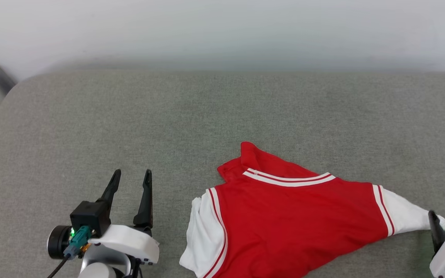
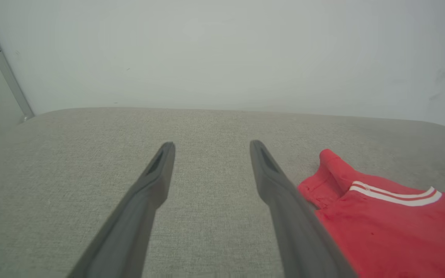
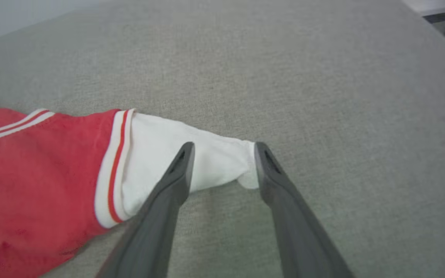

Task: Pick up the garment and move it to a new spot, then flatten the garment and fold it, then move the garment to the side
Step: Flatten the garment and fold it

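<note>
Seemingly flattening the garment (image 1: pixel 292 216): right gripper (image 3: pixel 224 148) fingers parted astride its sleeve end, left gripper (image 1: pixel 132 173) fingers wide beside it; next, straighten other sleeve.

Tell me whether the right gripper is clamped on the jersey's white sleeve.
No: the right gripper stands open, with the end of the white sleeve between its spread jaws.

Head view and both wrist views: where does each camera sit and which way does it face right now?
Head view: on the head, looking down at the grey cushion; garment, left gripper, right gripper show.
Left wrist view: along its open fingers toward the wall.
Right wrist view: along its fingers at the white sleeve.
Shared: all three show the garment.
</note>
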Controlling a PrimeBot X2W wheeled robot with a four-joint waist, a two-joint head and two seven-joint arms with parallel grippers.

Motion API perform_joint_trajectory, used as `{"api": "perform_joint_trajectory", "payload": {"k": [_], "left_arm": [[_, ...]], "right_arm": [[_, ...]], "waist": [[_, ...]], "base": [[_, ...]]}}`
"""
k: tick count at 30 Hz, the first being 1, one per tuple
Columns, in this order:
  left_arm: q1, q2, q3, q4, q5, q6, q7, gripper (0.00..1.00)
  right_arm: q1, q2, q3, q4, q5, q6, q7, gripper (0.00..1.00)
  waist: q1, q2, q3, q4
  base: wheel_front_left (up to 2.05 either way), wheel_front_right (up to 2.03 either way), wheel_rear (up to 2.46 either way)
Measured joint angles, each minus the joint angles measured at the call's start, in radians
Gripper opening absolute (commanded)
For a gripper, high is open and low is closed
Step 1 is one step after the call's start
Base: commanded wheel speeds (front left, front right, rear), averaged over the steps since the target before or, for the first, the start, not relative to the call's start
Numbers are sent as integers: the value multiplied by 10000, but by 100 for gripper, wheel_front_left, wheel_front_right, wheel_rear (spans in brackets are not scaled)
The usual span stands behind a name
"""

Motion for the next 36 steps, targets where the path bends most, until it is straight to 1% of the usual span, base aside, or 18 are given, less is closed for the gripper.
{"api": "perform_joint_trajectory", "payload": {"k": [3,6,12,18,23,25,28,33,36], "left_arm": [[151,81,56,36,-82,27,42,100],[315,163,96,31,-144,81,107,100],[567,370,130,-27,-249,127,395,100],[699,527,105,-173,-291,184,767,100],[644,671,-71,-238,-307,148,1147,100],[410,685,-211,-211,-276,17,1373,100],[-223,713,-644,0,-357,-460,2236,100],[-1421,957,-1369,621,-779,-1488,4529,100],[-1854,1181,-1645,928,-1095,-1918,5927,100]], "right_arm": [[12,-127,100,-125,-447,0,-1099,100],[102,-82,261,-393,-704,0,-1881,100],[430,226,1068,-1522,-1122,0,-2803,100],[890,535,2067,-2876,-1354,0,-2907,100],[1458,836,2688,-3969,-1444,0,-2656,100],[1548,920,2823,-4190,-1452,0,-2573,100],[1582,976,2930,-4401,-1446,0,-2516,100],[1529,1028,3166,-4529,-1448,0,-2395,100],[1389,1037,3269,-4474,-1450,0,-2395,100]], "waist": [[0,0,-179,-41],[0,-1,-402,-81],[-1,-1,-870,-168],[-1,0,-1094,-385],[-2,0,-1074,-602],[-1,-1,-991,-674],[-2,0,-782,-796],[-1,0,-327,-1059],[-1,0,-65,-1276]], "base": [[0,0,0],[0,0,0],[0,0,0],[0,0,0],[0,0,0],[0,0,0],[0,0,0],[0,0,0],[0,0,0]]}}
